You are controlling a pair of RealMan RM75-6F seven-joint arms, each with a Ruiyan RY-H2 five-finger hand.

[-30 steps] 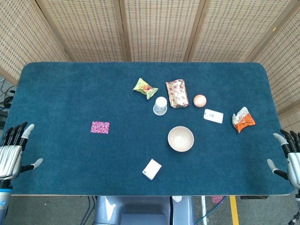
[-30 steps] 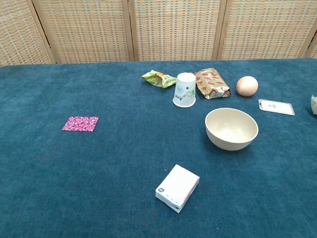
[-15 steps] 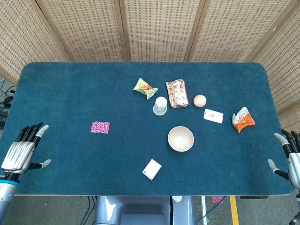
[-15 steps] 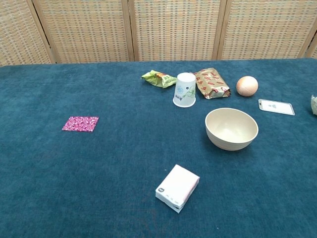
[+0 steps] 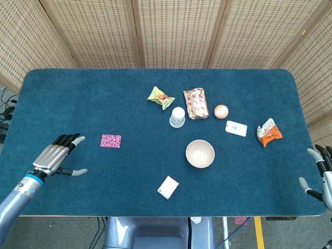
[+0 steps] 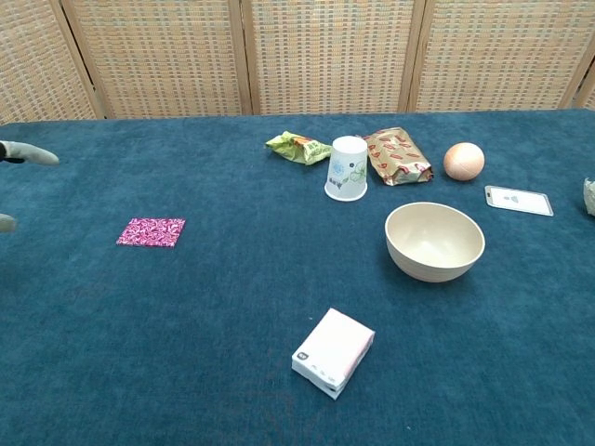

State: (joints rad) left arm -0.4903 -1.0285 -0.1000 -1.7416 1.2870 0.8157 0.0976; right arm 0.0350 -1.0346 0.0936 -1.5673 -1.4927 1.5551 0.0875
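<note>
Wicker screens are backing the blue bench (image 5: 78, 98). We are holding our left robot hand (image 5: 54, 157) spread and empty over the cloth, just left of the pink card (image 5: 110, 140), fingers pointing at it. Our right robot hand (image 5: 322, 174) is hanging spread off the bench edge, far right of the card, holding nothing.

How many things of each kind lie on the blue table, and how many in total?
Snack packets: 3 (green, brown, orange-white)
Paper cup: 1
Bowl: 1
Egg-like ball: 1
White card: 1
White box: 1
Pink pad: 1
Total: 9
</note>
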